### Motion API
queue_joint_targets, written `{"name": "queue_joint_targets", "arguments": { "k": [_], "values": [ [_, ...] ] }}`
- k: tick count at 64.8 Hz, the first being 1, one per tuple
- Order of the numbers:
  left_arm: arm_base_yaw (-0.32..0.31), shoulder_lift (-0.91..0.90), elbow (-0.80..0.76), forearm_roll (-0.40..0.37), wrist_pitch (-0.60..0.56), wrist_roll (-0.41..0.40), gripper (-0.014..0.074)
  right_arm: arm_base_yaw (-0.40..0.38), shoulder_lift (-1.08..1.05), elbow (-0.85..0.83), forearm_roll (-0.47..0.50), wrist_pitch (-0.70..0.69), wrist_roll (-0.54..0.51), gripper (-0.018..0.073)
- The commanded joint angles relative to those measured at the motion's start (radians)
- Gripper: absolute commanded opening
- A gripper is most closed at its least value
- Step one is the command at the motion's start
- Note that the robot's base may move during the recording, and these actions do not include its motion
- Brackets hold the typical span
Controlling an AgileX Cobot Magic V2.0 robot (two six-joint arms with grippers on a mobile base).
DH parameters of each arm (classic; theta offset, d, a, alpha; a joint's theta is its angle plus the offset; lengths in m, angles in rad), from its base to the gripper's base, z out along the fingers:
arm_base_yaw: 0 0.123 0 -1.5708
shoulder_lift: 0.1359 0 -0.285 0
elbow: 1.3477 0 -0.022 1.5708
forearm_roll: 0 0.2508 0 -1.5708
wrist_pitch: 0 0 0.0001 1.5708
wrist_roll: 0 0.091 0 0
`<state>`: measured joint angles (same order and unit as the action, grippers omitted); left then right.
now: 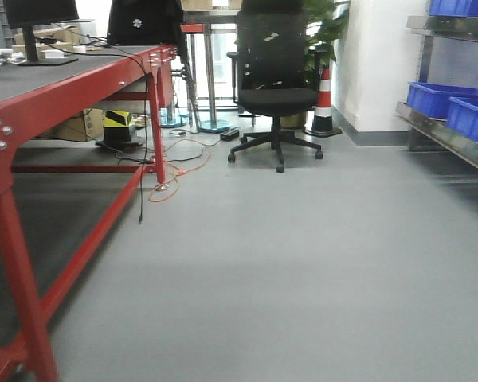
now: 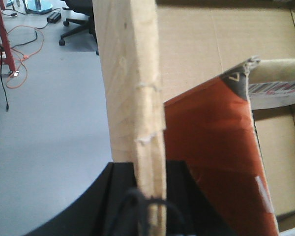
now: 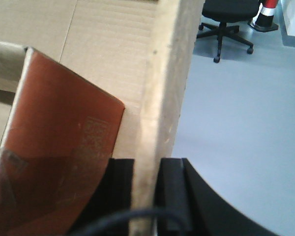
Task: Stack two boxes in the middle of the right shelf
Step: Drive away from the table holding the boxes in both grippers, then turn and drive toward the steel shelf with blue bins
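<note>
The left gripper (image 2: 150,192) is closed narrow on one wall of an open cardboard box (image 2: 211,49). The right gripper (image 3: 146,183) pinches the opposite wall the same way, so the box hangs between the two arms. The front view does not show it.

The shelf (image 1: 430,127) stands at 3 o'clock in the front view, well apart across bare floor (image 1: 287,270). The step in hand looks like carrying.

To do it well:
- Both arms should move together and level, since thin cardboard walls bend or tear if one side leads.
- The base should turn towards 3 o'clock and keep away from the table (image 1: 64,87) at 9 o'clock and the chair (image 1: 275,72) at 12 o'clock.
- The box should go on a bare stretch of the middle level, beside the bins (image 1: 434,99).

Counted:
- one box in the grip, with no second one that I can make out
- two rust-red panels (image 2: 211,147) leaning inside it
- three blue bins, two on the middle level and one above
- one chair
- one striped cone (image 1: 324,99)
- one table
</note>
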<state>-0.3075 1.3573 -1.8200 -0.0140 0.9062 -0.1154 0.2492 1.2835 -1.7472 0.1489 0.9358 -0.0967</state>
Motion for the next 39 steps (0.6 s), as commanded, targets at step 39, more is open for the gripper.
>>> {"name": "queue_joint_targets", "arguments": {
  "k": [39],
  "values": [
    [0.006,-0.014,-0.008,0.029,-0.066,0.004,-0.0111,-0.008,-0.010,-0.009,-0.038,-0.046,-0.011,-0.0154]
  ]
}}
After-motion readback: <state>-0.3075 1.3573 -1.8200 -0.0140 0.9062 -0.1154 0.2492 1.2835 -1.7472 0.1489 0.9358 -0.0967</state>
